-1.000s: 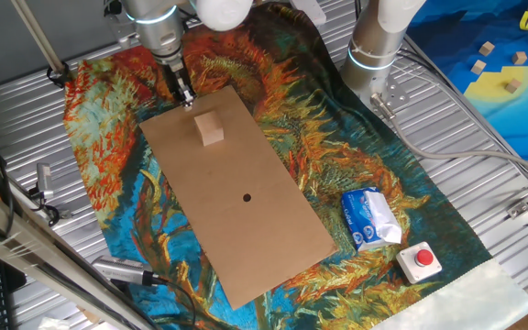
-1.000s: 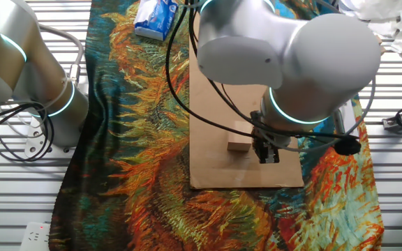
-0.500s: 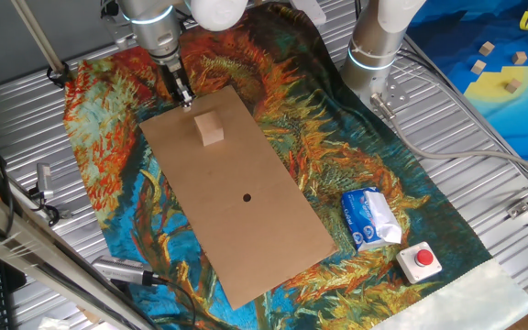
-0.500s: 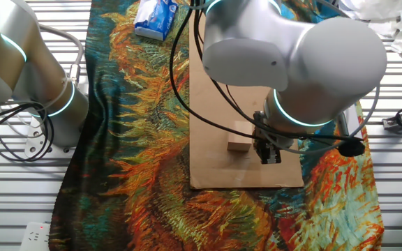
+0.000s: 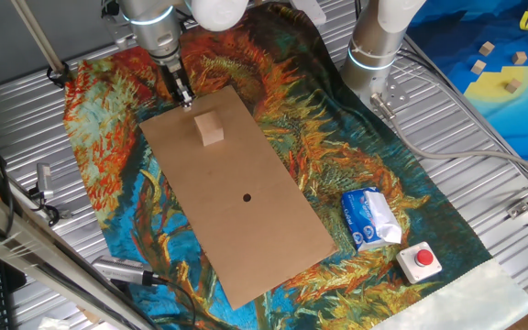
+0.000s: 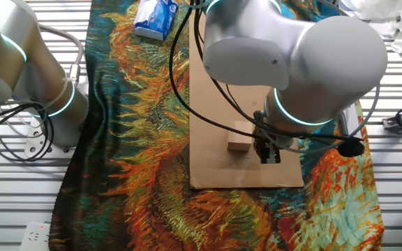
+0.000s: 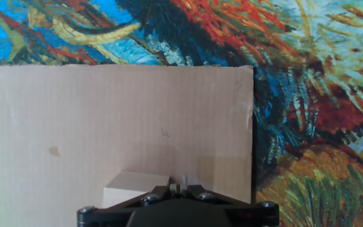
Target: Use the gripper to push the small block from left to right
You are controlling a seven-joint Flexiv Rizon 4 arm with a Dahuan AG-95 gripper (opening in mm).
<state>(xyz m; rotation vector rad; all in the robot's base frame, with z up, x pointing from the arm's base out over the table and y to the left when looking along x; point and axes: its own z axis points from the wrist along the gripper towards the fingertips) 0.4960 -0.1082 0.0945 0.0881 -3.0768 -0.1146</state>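
one small block, one gripper beside it.

Bare cardboard sheet lay open beyond the small block, marked only by a dark dot. The gripper stood just beside the block; tissue pack and red button sat well off the sheet.
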